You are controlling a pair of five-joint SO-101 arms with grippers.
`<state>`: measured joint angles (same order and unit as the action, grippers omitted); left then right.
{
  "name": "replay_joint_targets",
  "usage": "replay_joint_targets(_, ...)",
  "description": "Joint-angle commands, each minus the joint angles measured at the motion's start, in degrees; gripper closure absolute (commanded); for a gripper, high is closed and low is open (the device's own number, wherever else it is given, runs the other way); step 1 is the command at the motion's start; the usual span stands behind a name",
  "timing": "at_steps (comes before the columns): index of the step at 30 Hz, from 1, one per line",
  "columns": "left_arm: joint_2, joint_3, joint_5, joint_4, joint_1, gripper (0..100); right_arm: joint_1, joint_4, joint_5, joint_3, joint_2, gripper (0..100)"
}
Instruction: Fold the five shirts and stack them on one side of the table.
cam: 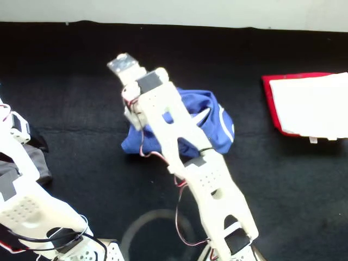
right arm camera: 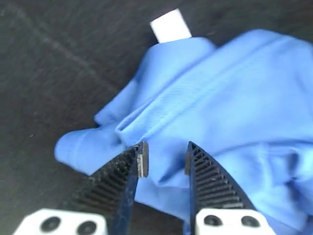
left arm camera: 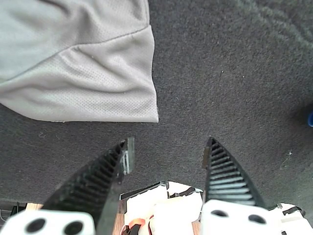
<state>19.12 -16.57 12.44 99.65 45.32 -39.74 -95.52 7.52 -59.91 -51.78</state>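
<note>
A crumpled blue shirt (cam: 217, 128) lies mid-table, partly hidden under my right arm (cam: 163, 109). In the right wrist view my right gripper (right arm camera: 165, 156) stands open just above a fold of the blue shirt (right arm camera: 234, 98), nothing between its fingers; a white tag (right arm camera: 170, 25) shows at the shirt's far edge. A grey shirt (cam: 38, 163) lies at the table's left beside my left arm (cam: 22, 163). My left gripper (left arm camera: 166, 149) is open over bare black cloth, a little short of the grey shirt's hem (left arm camera: 73, 63).
A folded white shirt (cam: 310, 103) rests on a folded red one (cam: 272, 103) at the right edge. The table (cam: 81, 81) is covered in black cloth, with free room at the back left and front right.
</note>
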Motion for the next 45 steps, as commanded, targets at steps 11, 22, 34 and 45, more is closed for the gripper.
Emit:
replay_joint_targets(11,-0.2,-1.5,-0.3,0.8,-0.3,77,0.1,2.2,-0.3,-0.7,-5.6,86.8)
replay_joint_targets(22,-0.1,-1.5,-0.3,0.7,-1.1,77,5.5,-4.8,-0.3,-15.0,1.4,99.2)
replay_joint_targets(34,-0.1,-1.5,-0.3,0.8,-3.1,77,-0.2,-5.5,-0.4,-7.7,5.8,81.3)
replay_joint_targets(45,-0.1,-1.5,-0.3,0.7,-3.2,77,-4.4,1.0,-0.6,2.8,5.6,81.6)
